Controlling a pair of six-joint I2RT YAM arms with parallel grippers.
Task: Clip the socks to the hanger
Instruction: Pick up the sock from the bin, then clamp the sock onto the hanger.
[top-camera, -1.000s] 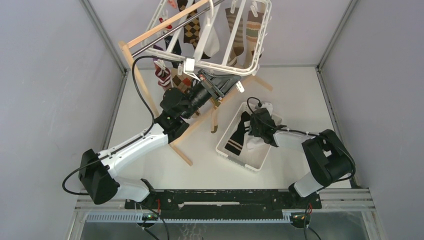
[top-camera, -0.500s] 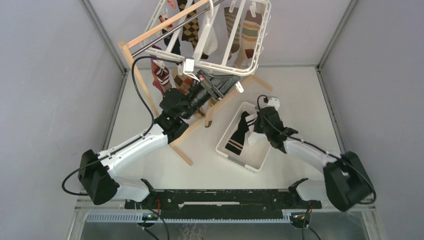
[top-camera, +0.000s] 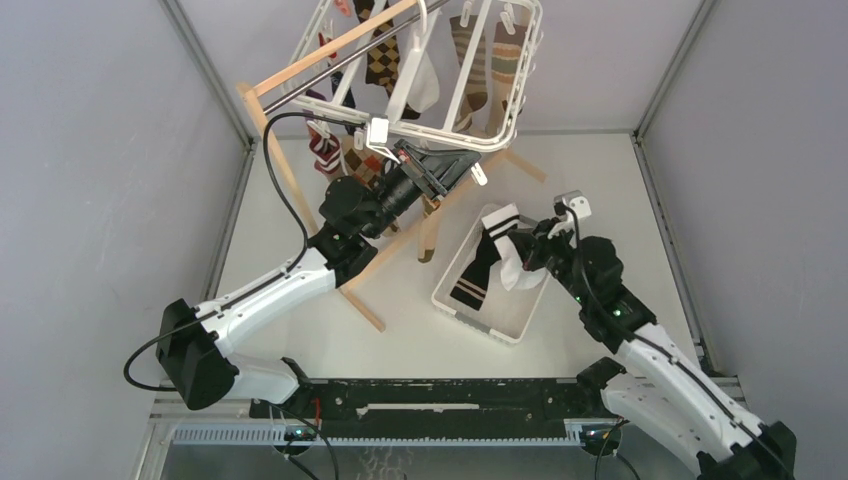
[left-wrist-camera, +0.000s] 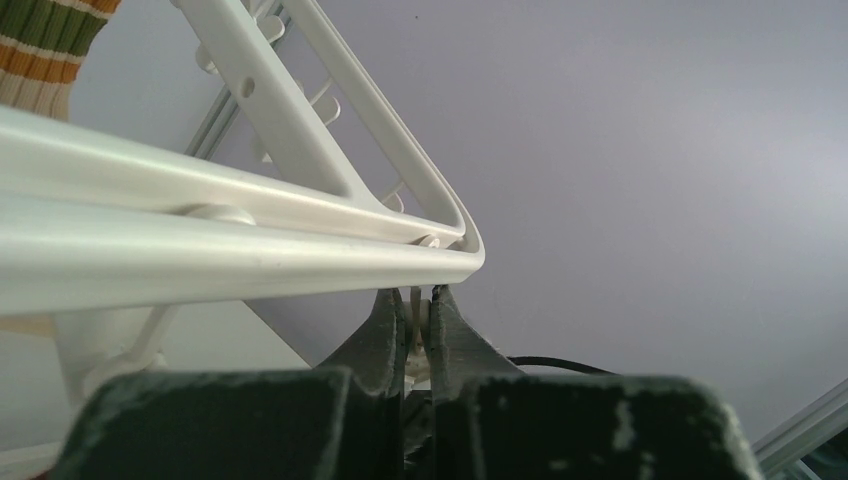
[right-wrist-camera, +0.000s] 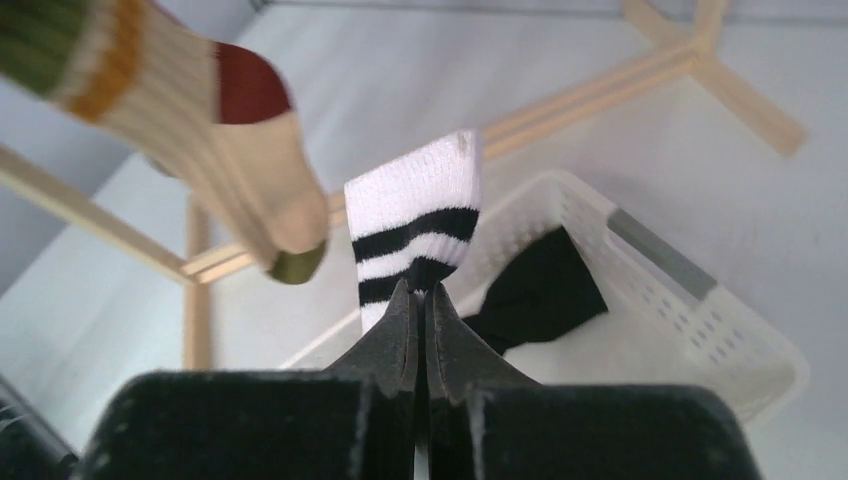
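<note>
Ana: On the right of the overhead view, the right gripper (right-wrist-camera: 420, 292) has its jaws pinched shut on a white sock with black stripes (right-wrist-camera: 415, 185), cuff standing up above the fingers.

Ben: It hangs right over the white basket (top-camera: 475, 322), just below the middle of the frame. Whether its lower end touches the basket floor can't be told from here.

Ana: And what's in the basket?

Ben: One black sock with tan stripes (top-camera: 476, 270), lying along the left half. The right wrist view shows it just behind the held sock, inside the slotted wall.

Ana: At top centre there's the hanger (left-wrist-camera: 200, 260), tilted, right beside the top bar of the wooden stand (top-camera: 330, 48).

Ben: It's loaded too, with brown-striped socks (top-camera: 470, 60) on the right and an argyle sock (top-camera: 382, 60) nearer the middle, all dangling from the frame.

Ana: The left gripper (left-wrist-camera: 420, 300) sits under the hanger's near rail, jaws closed on a small white clip (left-wrist-camera: 419, 325) just below the rounded corner.

Ben: The left wrist view shows it plainly, two dark fingers squeezed together with that white piece between them and the frame bars right above.
</note>
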